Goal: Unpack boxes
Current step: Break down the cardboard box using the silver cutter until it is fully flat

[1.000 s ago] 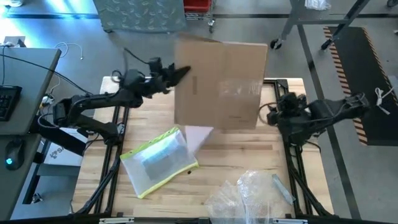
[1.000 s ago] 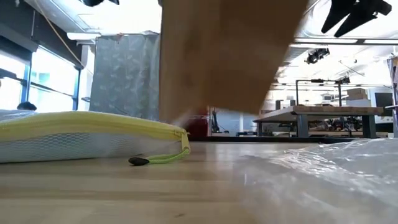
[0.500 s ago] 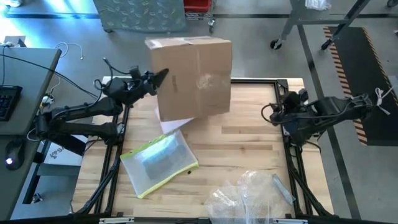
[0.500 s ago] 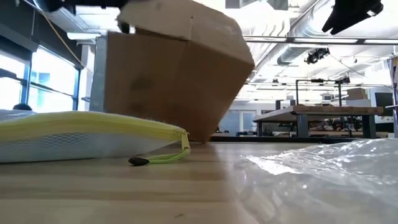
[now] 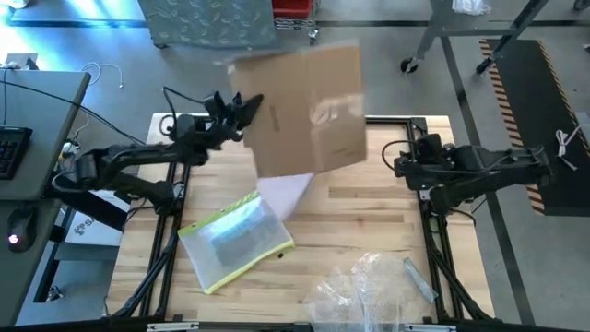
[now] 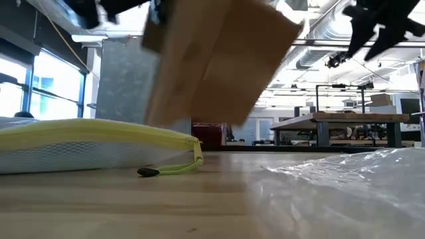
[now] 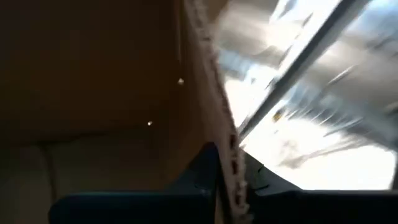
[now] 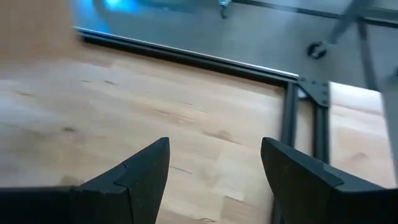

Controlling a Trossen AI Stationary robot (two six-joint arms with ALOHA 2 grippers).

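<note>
The left gripper (image 5: pixel 247 104) holds the cardboard box (image 5: pixel 309 109) in the air above the far part of the table (image 5: pixel 369 221); its 2 fingers are closed on one wall of the box, 1 finger inside and 1 outside, as the left wrist view shows. The box is tilted, probably so that its contents slide out; a pale flap hangs from it. The right gripper (image 5: pixel 406 166) waits near the right edge of the table, fingers wide apart and holding nothing. A sleeve with yellow edge (image 5: pixel 235 242) and plastic film (image 5: pixel 364 286) take the near side; the middle of the table is free for putting the box down.
</note>
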